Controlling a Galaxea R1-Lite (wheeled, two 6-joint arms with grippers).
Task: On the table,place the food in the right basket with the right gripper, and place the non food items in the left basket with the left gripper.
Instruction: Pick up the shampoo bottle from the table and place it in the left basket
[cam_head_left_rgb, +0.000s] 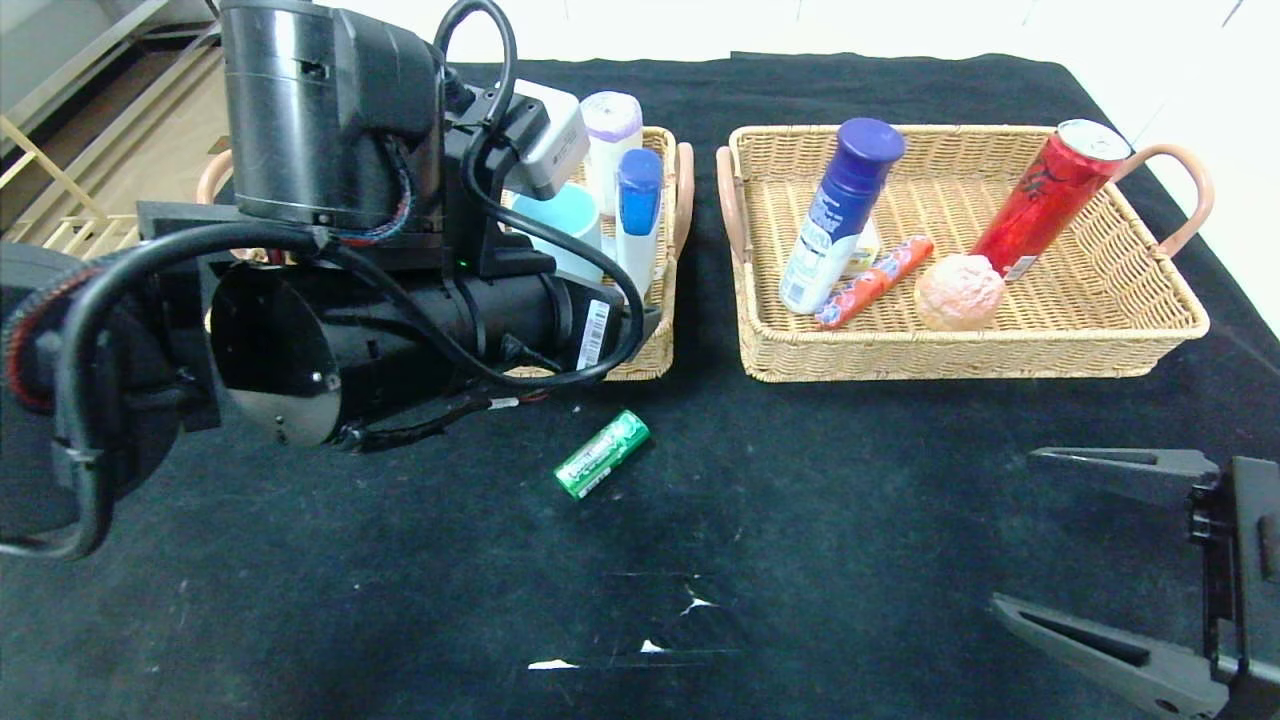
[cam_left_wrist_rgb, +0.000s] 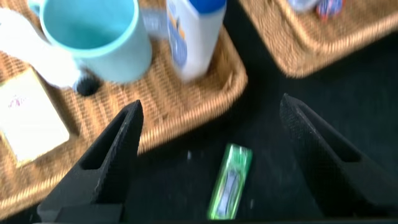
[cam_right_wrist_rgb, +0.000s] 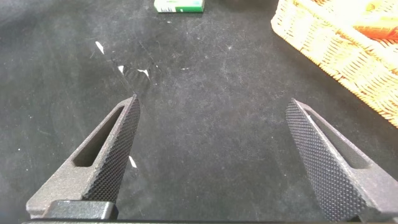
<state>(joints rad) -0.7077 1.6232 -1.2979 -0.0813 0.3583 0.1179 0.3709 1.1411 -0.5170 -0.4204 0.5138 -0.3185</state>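
Baskets numbered two on the black table (cam_head_left_rgb: 850, 520) in the head view: the left basket (cam_head_left_rgb: 655, 350) mostly hidden behind the left arm, the right basket (cam_head_left_rgb: 1100, 330) in plain sight. Inside the right one I counted four clear things: one blue-capped bottle (cam_head_left_rgb: 835, 225), one red can (cam_head_left_rgb: 1050, 200), one long red-and-blue packet (cam_head_left_rgb: 872, 283) and one pale round ball (cam_head_left_rgb: 958, 291). The left one showed one light blue cup (cam_head_left_rgb: 570, 225), one blue-capped tube (cam_head_left_rgb: 638, 225) and one white-and-lilac container (cam_head_left_rgb: 612, 140). One green pack (cam_head_left_rgb: 602, 454) lay flat on the table in front of the left basket, apart from it, its long axis slanting from near-left to far-right. The right gripper (cam_head_left_rgb: 1090, 545) hung low at the near right, jaws spread wide, nothing between them.

From the left wrist, the left gripper (cam_left_wrist_rgb: 211, 155) hovered over the near edge of the left basket (cam_left_wrist_rgb: 224, 81), jaws spread, gripping nothing; the green pack (cam_left_wrist_rgb: 229, 182) lay on the cloth between the two fingers (cam_left_wrist_rgb: 115, 155), and one cup (cam_left_wrist_rgb: 93, 37), one tube (cam_left_wrist_rgb: 196, 37) and one pale flat card (cam_left_wrist_rgb: 28, 115) sat in the basket.

From the right wrist, the right gripper (cam_right_wrist_rgb: 211, 149) stood open over bare cloth, the green pack (cam_right_wrist_rgb: 179, 5) far ahead, the right basket (cam_right_wrist_rgb: 323, 43) off to one side.
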